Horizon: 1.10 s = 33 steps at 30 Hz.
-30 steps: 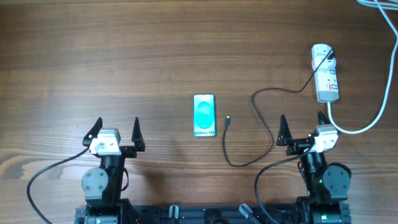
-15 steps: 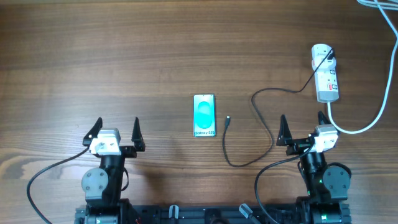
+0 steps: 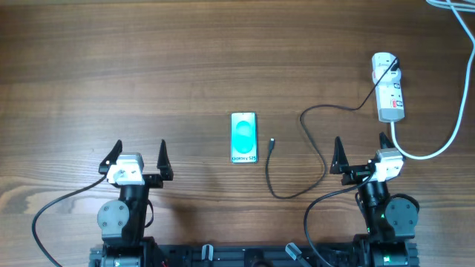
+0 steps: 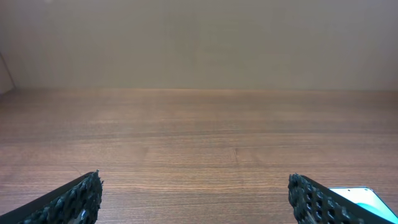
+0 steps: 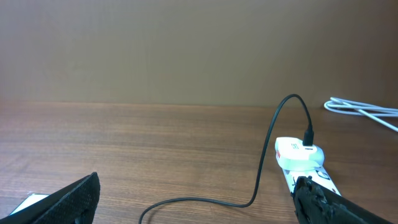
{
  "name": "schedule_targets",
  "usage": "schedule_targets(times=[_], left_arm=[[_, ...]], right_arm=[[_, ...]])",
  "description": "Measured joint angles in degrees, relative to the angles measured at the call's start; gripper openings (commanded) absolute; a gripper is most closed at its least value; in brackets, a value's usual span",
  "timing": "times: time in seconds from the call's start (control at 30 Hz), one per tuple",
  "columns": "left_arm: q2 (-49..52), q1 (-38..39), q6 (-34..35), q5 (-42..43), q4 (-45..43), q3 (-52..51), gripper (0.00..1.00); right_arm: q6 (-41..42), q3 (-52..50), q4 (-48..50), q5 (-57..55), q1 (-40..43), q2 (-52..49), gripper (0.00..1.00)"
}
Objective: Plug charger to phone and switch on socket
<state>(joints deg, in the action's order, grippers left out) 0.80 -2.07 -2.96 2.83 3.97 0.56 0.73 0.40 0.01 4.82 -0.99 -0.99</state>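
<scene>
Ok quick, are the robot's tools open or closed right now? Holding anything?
Left tool: open, holding nothing.
Right tool: open, holding nothing.

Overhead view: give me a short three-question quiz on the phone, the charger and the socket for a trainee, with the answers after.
1. Pick one. Where is the charger tip relative to the phone? A) pushed into it; B) loose on the table beside it, on the right arm's side; C) lifted above it between the right arm's jaws.
2. True or false: the charger's other end is plugged into the socket.
3. Fill the gap: both arms' jaws stand ____.
Key: 1 B; 2 true; 3 open.
</scene>
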Motion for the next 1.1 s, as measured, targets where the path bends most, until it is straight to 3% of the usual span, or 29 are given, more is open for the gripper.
schedule_targets(times=[0.73,0.9,1.0,1.1], left_arm=[[0.0,0.0,0.24,0.76,-0.11,0.0,1.0],[0.0,0.02,9.01,16.94,-2.56,-0.09,1.0],[0.0,0.02,15.56,31.01,-8.24,-0.2,1.0],[0.0,0.02,19.02,39.21,-12.2,-0.22,1.0]], right_arm=[[0.0,0.0,0.0,0.0,0.0,0.0,1.0],[0.0,0.0,0.0,0.0,0.0,0.0,1.0],[0.0,0.0,0.02,0.0,0.0,0.0,1.0],[0.0,0.0,0.0,0.0,0.0,0.0,1.0]])
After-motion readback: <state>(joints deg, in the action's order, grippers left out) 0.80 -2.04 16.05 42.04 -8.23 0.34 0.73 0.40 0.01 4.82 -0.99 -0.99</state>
